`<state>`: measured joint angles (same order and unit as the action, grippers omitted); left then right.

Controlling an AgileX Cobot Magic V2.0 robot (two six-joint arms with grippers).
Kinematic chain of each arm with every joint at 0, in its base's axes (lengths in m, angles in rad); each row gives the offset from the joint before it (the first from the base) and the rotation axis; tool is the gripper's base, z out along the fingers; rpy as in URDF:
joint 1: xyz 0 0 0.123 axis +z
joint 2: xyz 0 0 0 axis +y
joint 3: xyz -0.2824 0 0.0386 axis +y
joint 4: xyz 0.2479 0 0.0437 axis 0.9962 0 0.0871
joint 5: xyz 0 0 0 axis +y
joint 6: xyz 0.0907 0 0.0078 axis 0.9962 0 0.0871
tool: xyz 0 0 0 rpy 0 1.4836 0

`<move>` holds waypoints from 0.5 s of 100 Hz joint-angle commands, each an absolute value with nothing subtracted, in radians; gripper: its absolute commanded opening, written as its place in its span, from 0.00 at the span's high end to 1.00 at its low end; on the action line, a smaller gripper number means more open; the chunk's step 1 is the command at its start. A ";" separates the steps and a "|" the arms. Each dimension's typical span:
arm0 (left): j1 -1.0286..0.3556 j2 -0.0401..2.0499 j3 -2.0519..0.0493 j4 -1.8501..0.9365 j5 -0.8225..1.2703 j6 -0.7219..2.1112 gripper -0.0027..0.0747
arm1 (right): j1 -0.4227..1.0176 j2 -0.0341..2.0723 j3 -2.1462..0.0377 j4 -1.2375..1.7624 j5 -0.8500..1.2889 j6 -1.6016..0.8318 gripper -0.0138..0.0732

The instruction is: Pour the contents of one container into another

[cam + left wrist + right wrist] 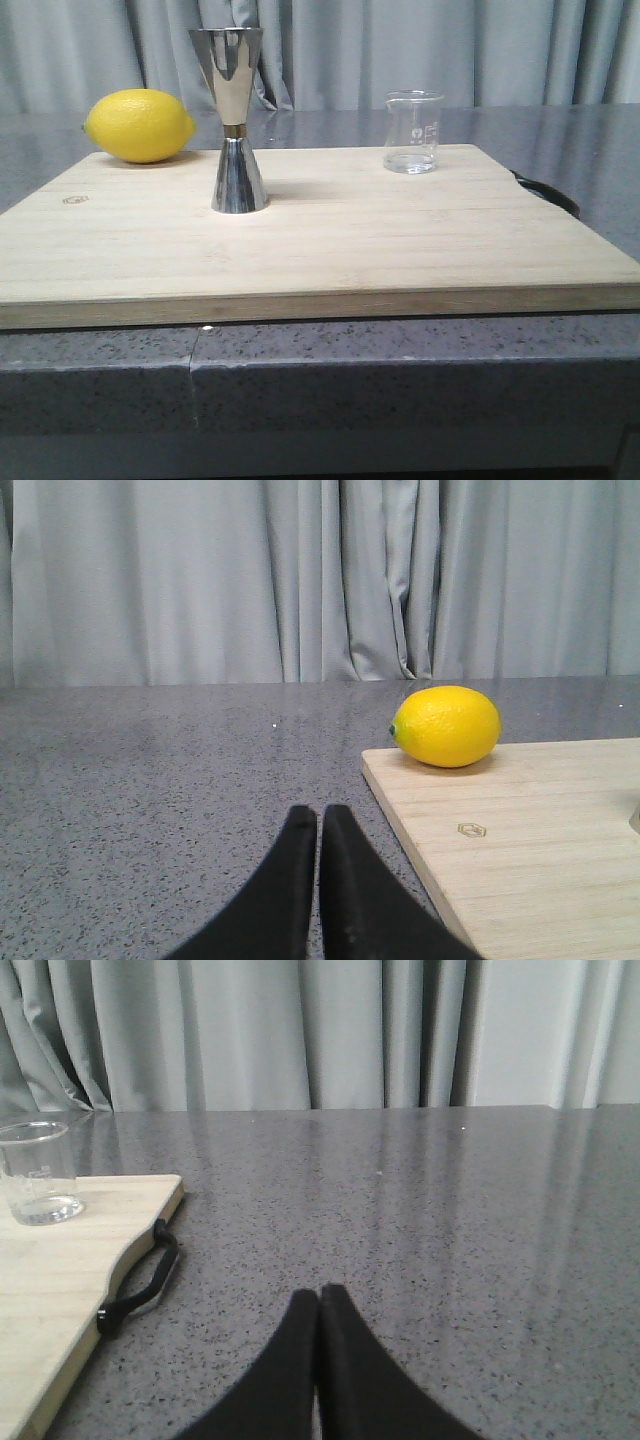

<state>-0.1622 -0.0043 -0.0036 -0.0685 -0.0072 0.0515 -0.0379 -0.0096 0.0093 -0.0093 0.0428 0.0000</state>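
Beaker (412, 132) upright on the far right part of the board (330, 240), pour lip toward the left, white marks facing the front camera. Some clear liquid seems to sit at its bottom, though through the glass this is hard to be sure of. In the right wrist view the beaker (38, 1172) stands near the board's far right corner (60, 1260).

Jigger (233, 118) upright on the board, left of centre and nearer than the beaker, well apart from it. Wide cone up, gold band at the waist, its base flat on the wood. A shadow falls to its right.

Lemon (140, 125) at the far left corner of the board, left of and behind the jigger, not touching it. The left wrist view shows the lemon (447, 725) resting on the board's far edge (520, 840), with a small stamped mark in the wood nearer to the camera.

Black strap handle (140, 1285) on the right edge of the board, lying on the grey counter (400, 370).

Left gripper (318, 820) low over the counter left of the board, fingers pressed together, holding nothing. Right gripper (319, 1300) low over the counter right of the board, fingers likewise closed and empty. Neither shows in the front view.

Grey curtain (450, 50) behind the counter.
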 commanded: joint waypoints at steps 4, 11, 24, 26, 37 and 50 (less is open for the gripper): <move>-0.158 -0.032 0.010 -0.076 -0.078 0.042 0.99 | -0.044 -0.026 0.038 -0.008 -0.080 0.015 0.92; -0.158 -0.032 0.010 -0.076 -0.078 0.042 0.99 | -0.044 -0.026 0.036 -0.008 -0.053 0.015 0.92; -0.158 -0.032 0.010 -0.076 -0.078 0.042 0.99 | -0.044 -0.026 0.036 -0.008 -0.048 0.015 0.92; -0.158 -0.032 0.010 -0.076 -0.078 0.042 0.99 | -0.044 -0.026 0.036 -0.008 -0.048 0.015 0.92; -0.158 -0.032 0.010 -0.076 -0.078 0.042 0.99 | -0.044 -0.026 0.036 -0.008 -0.046 0.015 0.92; -0.158 -0.032 0.010 -0.076 -0.078 0.042 0.99 | -0.044 -0.026 0.036 -0.008 -0.046 0.015 0.92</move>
